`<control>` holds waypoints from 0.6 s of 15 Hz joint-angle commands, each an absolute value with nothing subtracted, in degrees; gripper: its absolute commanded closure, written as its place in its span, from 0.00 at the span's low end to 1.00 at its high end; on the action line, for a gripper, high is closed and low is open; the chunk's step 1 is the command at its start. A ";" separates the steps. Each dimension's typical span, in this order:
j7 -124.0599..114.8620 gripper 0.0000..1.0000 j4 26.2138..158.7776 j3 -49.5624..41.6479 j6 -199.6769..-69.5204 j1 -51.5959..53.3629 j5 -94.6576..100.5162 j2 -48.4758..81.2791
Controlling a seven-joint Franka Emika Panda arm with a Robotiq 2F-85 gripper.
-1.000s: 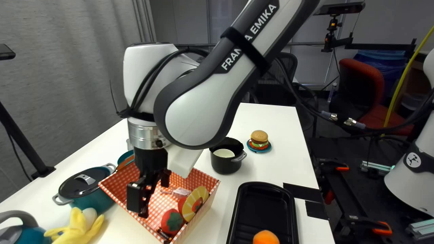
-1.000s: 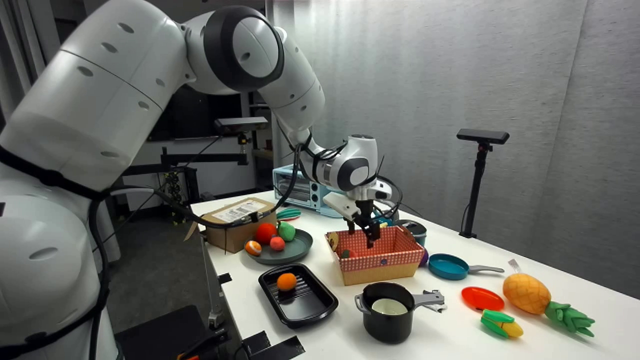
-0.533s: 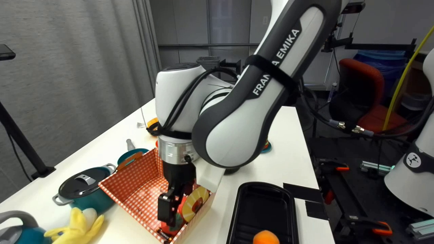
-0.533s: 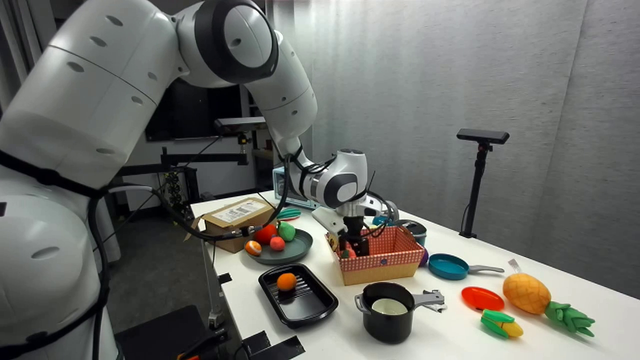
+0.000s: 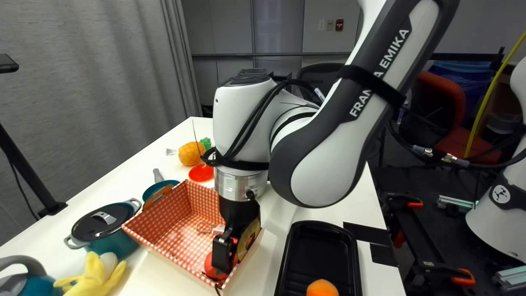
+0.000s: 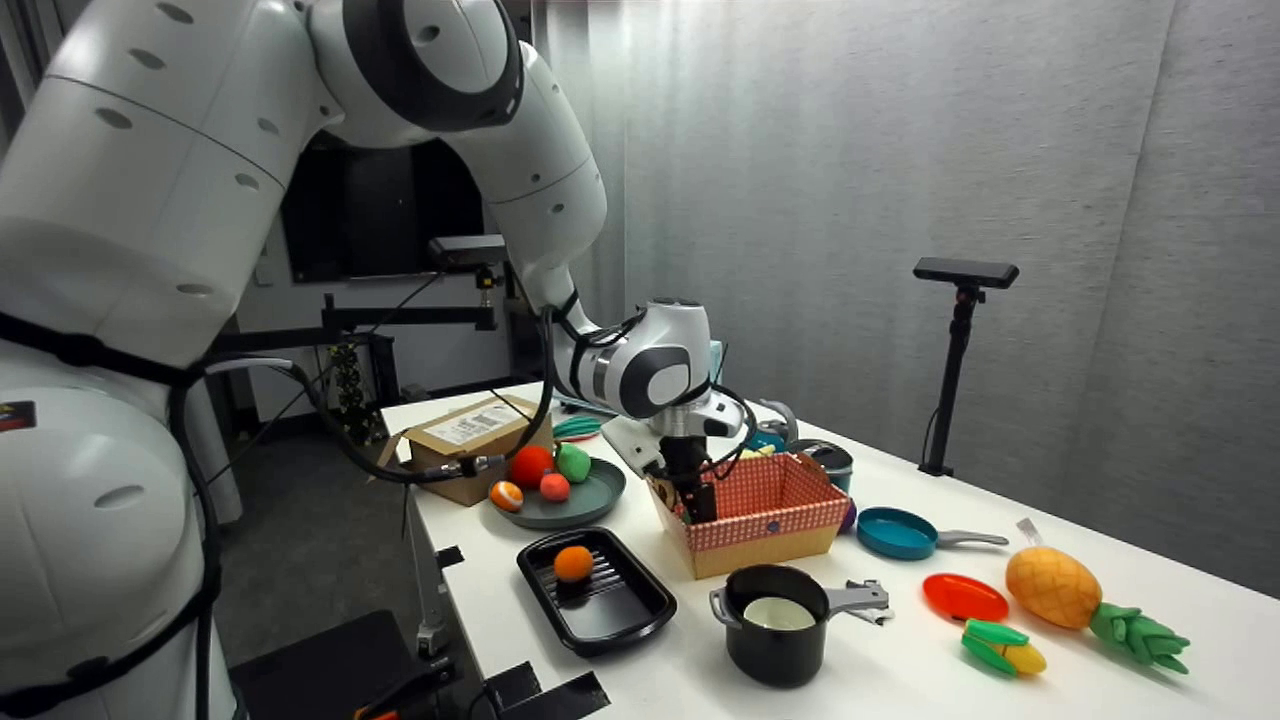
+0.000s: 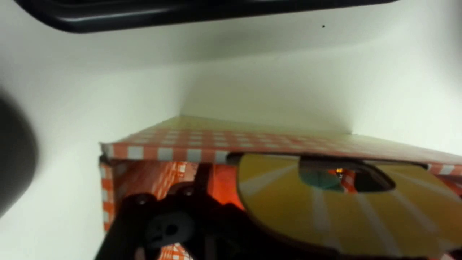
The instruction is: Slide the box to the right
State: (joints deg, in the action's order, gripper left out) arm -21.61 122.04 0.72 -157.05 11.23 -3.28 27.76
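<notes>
The box (image 5: 160,226) is shallow, with red-and-white checked walls, and stands on the white table; its outer side shows in an exterior view (image 6: 770,540). My gripper (image 5: 234,251) is lowered inside it, close to the wall that faces the black tray; this also shows in an exterior view (image 6: 686,505). A pineapple slice (image 7: 310,213) leans along that wall, against the gripper, and hides one finger. The other finger shows dark in the wrist view (image 7: 203,177), well left of the middle. The jaws look apart. A red toy food (image 5: 213,267) lies beside the fingers.
The black tray (image 5: 324,246) with an orange (image 5: 322,288) stands beside the box. A teal pot (image 5: 104,230) and a yellow plush (image 5: 96,273) stand on its far side. A black pot (image 6: 775,650), a grey plate (image 6: 600,490) and a teal pan (image 6: 897,533) are around it.
My gripper has come down into the box and moved across it toward the black tray. In the last half second the box has shifted slightly the same way.
</notes>
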 commanded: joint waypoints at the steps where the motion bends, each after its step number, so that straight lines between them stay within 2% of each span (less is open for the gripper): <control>1: -26.25 0.00 126.31 -2.86 -158.00 14.86 -1.07 23.92; 9: -34.01 0.00 129.57 -9.06 -156.65 17.82 4.51 21.36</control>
